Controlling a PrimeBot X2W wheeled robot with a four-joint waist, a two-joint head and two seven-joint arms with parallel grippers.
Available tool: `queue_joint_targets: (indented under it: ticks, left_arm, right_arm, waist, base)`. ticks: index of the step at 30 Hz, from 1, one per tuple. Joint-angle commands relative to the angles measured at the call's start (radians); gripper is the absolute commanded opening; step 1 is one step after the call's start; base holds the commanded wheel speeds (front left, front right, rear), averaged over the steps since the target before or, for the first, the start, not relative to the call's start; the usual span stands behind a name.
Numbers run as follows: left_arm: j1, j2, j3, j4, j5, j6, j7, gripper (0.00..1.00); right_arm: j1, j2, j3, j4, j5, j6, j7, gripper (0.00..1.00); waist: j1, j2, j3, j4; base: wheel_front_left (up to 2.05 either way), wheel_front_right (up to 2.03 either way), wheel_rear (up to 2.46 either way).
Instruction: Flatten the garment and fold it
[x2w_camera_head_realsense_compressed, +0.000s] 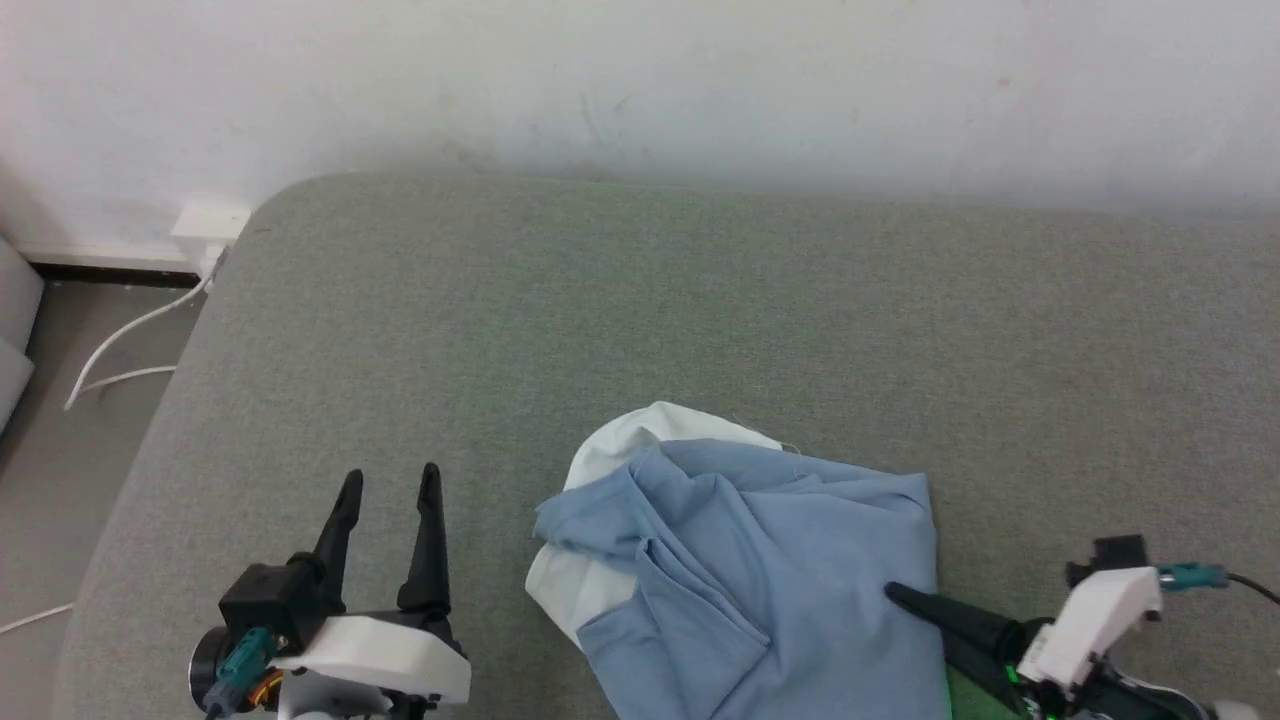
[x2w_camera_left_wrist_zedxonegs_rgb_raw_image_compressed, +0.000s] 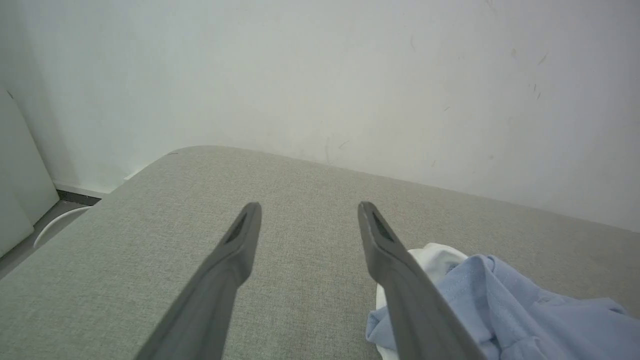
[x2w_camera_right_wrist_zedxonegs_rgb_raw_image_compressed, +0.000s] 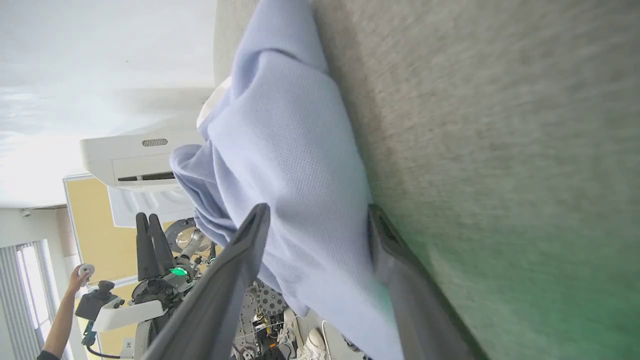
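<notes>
Garment (x2w_camera_head_realsense_compressed: 760, 560) crumpled on grey surface (x2w_camera_head_realsense_compressed: 700, 300), right gripper (x2w_camera_right_wrist_zedxonegs_rgb_raw_image_compressed: 318, 215) straddling its edge

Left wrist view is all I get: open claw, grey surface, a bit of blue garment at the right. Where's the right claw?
Observer: Head view shows the right claw at the garment's right edge, pointing left.
Operator: Is it gripping the cloth?
Observer: No. Right wrist view shows its fingers apart, with the cloth's edge between them.
Operator: How does the garment lie?
Observer: Crumpled in a heap, with white lining showing at its far-left side.
</notes>
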Motion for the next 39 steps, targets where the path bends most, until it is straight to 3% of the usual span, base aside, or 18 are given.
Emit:
queue_joint_targets:
  ticks: [1, 2, 3, 4, 5, 9, 17, 21, 26, 31, 32, 39]
  left_arm:
    - [-0.015, -0.008, 0.004, 0.006, 0.011, -0.008, -0.005, 1.0]
    - [-0.017, -0.01, 0.006, 0.008, 0.013, -0.01, -0.005, 1.0]
    - [-0.02, -0.009, 0.006, 0.011, 0.023, -0.011, -0.005, 1.0]
    - [-0.021, -0.01, 0.006, 0.013, 0.029, -0.013, -0.005, 1.0]
    - [-0.021, -0.012, 0.008, 0.014, 0.033, -0.015, -0.005, 1.0]
    - [-0.012, -0.017, 0.015, 0.019, 0.047, -0.02, -0.005, 1.0]
    - [0.012, -0.013, 0.029, 0.022, 0.07, -0.026, -0.005, 1.0]
    - [0.019, -0.016, 0.036, 0.016, 0.076, -0.028, -0.005, 1.0]
    - [0.031, -0.03, 0.045, -0.001, 0.076, -0.033, -0.005, 1.0]
    - [0.002, -0.04, 0.041, -0.032, 0.087, -0.042, -0.005, 1.0]
    - [-0.026, -0.041, 0.033, -0.047, 0.098, -0.05, -0.005, 1.0]
    - [-0.149, -0.021, -0.016, -0.068, 0.137, -0.091, 0.003, 1.0]
  right_arm:
    - [-0.024, 0.002, 0.037, 0.022, 0.021, -0.001, -0.017, 1.0]
    - [-0.032, 0.002, 0.058, 0.036, 0.028, -0.001, -0.031, 1.0]
    - [-0.038, 0.002, 0.083, 0.045, 0.016, -0.001, -0.044, 0.39]
    - [-0.043, 0.002, 0.104, 0.055, 0.013, -0.001, -0.054, 0.11]
    - [-0.049, 0.002, 0.12, 0.059, 0.009, -0.001, -0.067, 0.0]
    - [-0.064, -0.021, 0.187, 0.018, -0.064, -0.001, -0.136, 0.0]
    - [-0.085, -0.247, 0.408, -0.112, -0.446, -0.001, -0.337, 0.0]
    - [-0.117, -0.321, 0.465, -0.141, -0.595, -0.001, -0.358, 0.0]
    - [-0.169, -0.394, 0.515, -0.143, -0.692, -0.001, -0.31, 0.0]
    - [-0.235, -0.452, 0.512, -0.09, -0.717, -0.001, -0.277, 0.0]
    - [-0.277, -0.475, 0.491, -0.042, -0.723, -0.001, -0.295, 0.0]
    - [-0.43, -0.521, 0.394, 0.163, -0.776, -0.001, -0.469, 0.0]
  waist:
    - [0.0, 0.0, 0.001, 0.008]
    - [0.0, 0.0, 0.001, 0.009]
    - [0.0, 0.0, 0.0, 0.015]
    - [0.0, 0.0, -0.002, 0.018]
    - [0.0, 0.0, -0.004, 0.02]
    - [0.0, 0.0, -0.012, 0.019]
    - [0.0, 0.0, -0.037, -0.044]
    - [0.0, 0.0, -0.04, -0.117]
    - [0.0, 0.0, -0.023, -0.25]
    - [0.0, 0.0, 0.045, -0.344]
    - [0.0, 0.0, 0.096, -0.379]
    - [0.0, 0.0, 0.277, -0.444]
  base:
    - [0.0, 0.0, 0.0]
    - [0.0, 0.0, 0.0]
    - [0.0, 0.0, 0.0]
    - [0.0, 0.0, 0.0]
    - [0.0, 0.0, 0.0]
    - [0.0, 0.0, 0.0]
    - [0.0, 0.0, 0.0]
    - [0.0, 0.0, 0.0]
    - [0.0, 0.0, 0.0]
    - [0.0, 0.0, 0.0]
    - [0.0, 0.0, 0.0]
    - [0.0, 0.0, 0.0]
